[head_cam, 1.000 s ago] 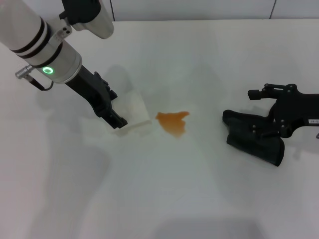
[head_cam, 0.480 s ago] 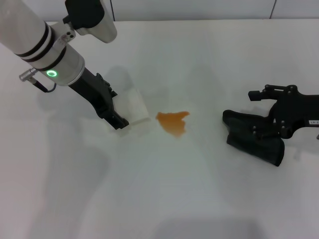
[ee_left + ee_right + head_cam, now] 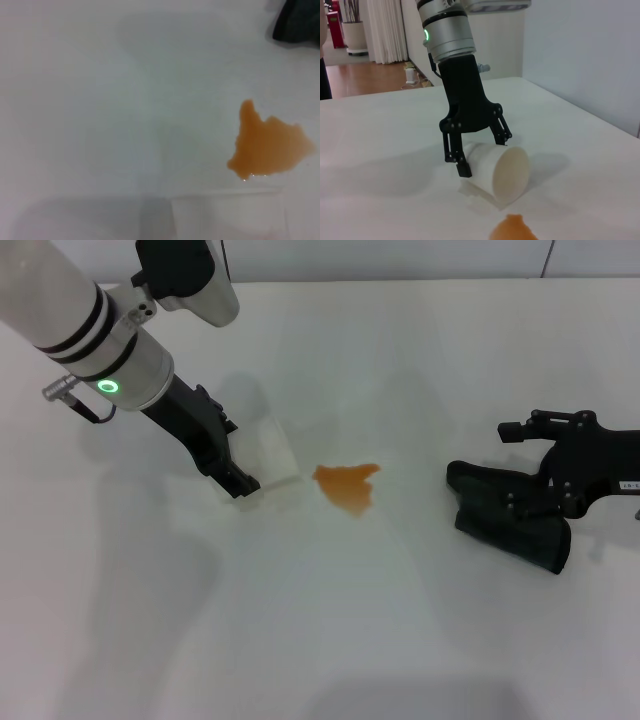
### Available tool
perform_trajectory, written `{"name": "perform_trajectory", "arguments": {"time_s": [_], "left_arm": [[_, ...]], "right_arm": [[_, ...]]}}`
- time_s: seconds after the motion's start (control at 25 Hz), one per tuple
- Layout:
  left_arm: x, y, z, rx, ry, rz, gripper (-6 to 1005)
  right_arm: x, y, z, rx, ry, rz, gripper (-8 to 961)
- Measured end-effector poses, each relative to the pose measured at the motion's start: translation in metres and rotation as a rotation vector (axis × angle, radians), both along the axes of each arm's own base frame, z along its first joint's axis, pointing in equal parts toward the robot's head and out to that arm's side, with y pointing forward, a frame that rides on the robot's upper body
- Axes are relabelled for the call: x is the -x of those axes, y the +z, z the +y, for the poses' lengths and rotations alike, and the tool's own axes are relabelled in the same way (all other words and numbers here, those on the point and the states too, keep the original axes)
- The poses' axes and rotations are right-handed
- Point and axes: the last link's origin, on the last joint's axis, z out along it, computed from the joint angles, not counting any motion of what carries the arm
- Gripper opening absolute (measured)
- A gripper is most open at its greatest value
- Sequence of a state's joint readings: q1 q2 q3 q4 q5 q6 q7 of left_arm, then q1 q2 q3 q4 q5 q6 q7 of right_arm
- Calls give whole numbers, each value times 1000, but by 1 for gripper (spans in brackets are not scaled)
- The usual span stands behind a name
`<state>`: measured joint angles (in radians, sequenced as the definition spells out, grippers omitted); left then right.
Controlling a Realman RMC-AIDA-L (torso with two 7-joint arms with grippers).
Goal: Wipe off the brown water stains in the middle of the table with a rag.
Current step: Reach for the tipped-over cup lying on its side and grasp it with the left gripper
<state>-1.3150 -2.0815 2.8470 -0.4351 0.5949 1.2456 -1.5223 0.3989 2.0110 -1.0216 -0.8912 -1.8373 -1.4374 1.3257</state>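
The brown water stain [image 3: 347,486] lies on the white table [image 3: 380,620], near its middle. It also shows in the left wrist view [image 3: 267,145] and the right wrist view [image 3: 515,232]. My left gripper [image 3: 245,475] is open around a white cup [image 3: 268,462] that lies on its side just left of the stain. The right wrist view shows the left gripper [image 3: 485,152] with a finger on each side of the cup [image 3: 500,172]. My right gripper [image 3: 540,502] is open over the dark rag [image 3: 505,520] at the table's right, apart from the stain. The rag's edge shows in the left wrist view [image 3: 300,22].
The table's far edge meets a wall [image 3: 400,260] at the back. The left arm's white forearm [image 3: 80,320] reaches over the table's left rear. Bare tabletop lies between the stain and the rag.
My left gripper has barely moved. The right gripper and the rag have not moved.
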Motion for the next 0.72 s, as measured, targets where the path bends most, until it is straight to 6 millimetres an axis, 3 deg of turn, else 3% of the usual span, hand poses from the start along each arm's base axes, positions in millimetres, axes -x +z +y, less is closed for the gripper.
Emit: {"name": "perform_trajectory", "arguments": {"time_s": [0.72], "left_arm": [[2, 0, 1, -12, 2, 22, 871]], "right_arm": [[1, 0, 1, -2, 2, 3, 869]]}}
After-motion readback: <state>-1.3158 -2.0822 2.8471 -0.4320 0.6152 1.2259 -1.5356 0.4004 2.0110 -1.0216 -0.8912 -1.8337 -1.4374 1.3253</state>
